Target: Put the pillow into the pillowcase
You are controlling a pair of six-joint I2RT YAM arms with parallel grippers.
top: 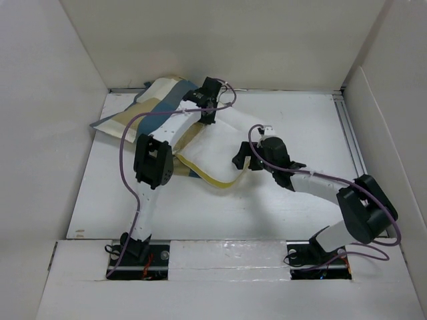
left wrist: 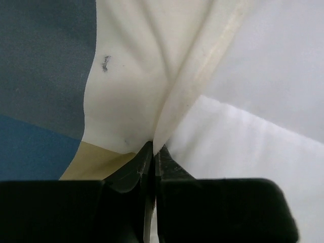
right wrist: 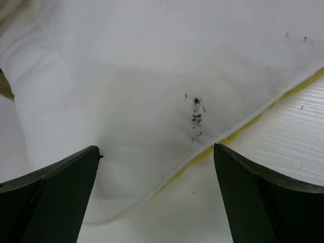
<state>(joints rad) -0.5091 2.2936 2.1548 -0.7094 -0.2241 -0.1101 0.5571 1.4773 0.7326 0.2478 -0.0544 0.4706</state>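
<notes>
The pillowcase [top: 155, 101], in blue, tan and cream checks, lies bunched at the table's far left. My left gripper [top: 208, 117] is at its right edge. In the left wrist view the left gripper [left wrist: 153, 147] is shut on a cream hemmed fold of the pillowcase [left wrist: 126, 86]. The white pillow [top: 215, 148] lies right of the case, its yellow piped edge curving along the near side. My right gripper [top: 241, 160] stands open at the pillow's near right corner. In the right wrist view the pillow [right wrist: 152, 71] corner lies between the spread fingers of the right gripper [right wrist: 157, 149], untouched.
High white walls [top: 220, 40] close in the table at the back and both sides. A metal rail [top: 350, 137] runs along the right edge. The left arm's elbow block [top: 153, 161] hangs just left of the pillow.
</notes>
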